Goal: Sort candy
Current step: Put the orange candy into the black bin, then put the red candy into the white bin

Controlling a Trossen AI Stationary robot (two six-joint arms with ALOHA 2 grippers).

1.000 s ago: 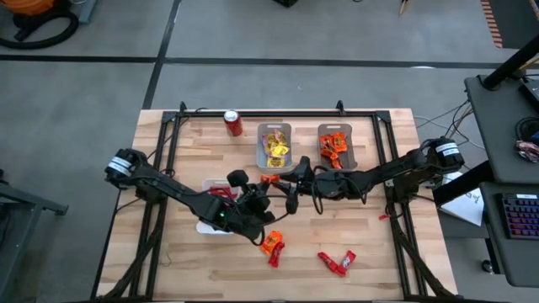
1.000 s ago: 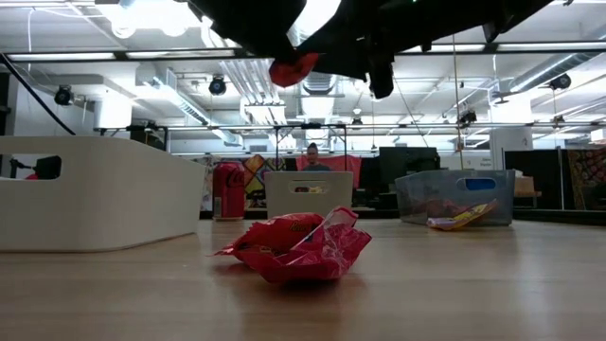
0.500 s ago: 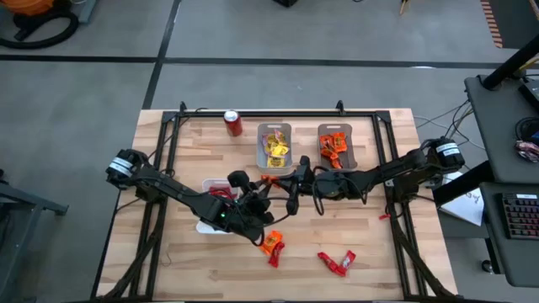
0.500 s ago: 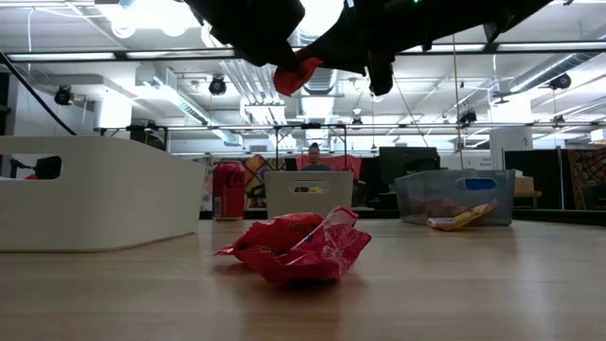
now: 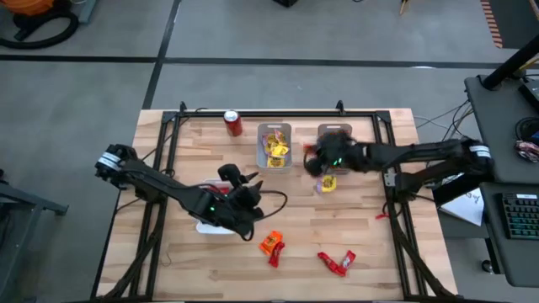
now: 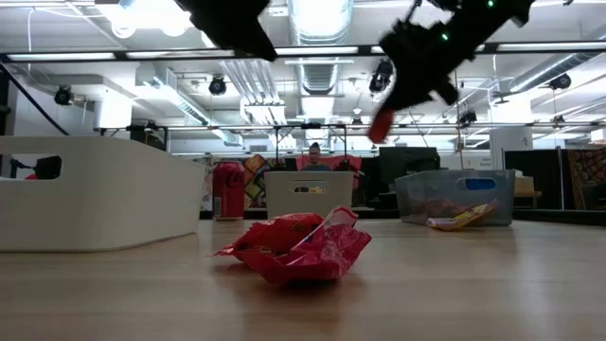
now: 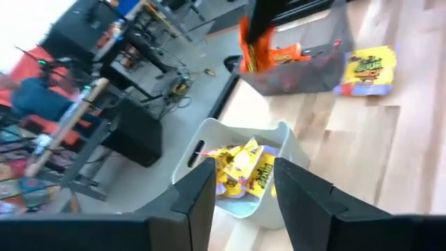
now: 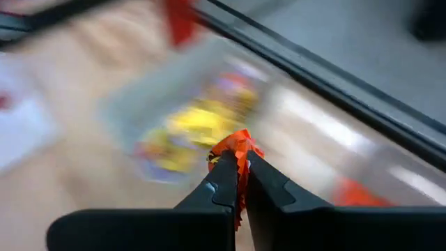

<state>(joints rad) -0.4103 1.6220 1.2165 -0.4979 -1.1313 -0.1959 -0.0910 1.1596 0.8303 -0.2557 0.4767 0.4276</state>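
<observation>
- Dropping is the main risk: the right gripper (image 8: 237, 183) pinches an orange candy packet (image 8: 235, 148) only by a thin crinkly edge, above the trays.
- The left gripper (image 7: 240, 192) hangs with fingers apart, empty, near the white bin (image 5: 210, 225).
- Slick foil packets (image 5: 271, 245) lie loose on the wooden table (image 5: 370, 252).

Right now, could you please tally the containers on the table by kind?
Trays: 2
Bin: 1
Can: 1
Total: 4
</observation>
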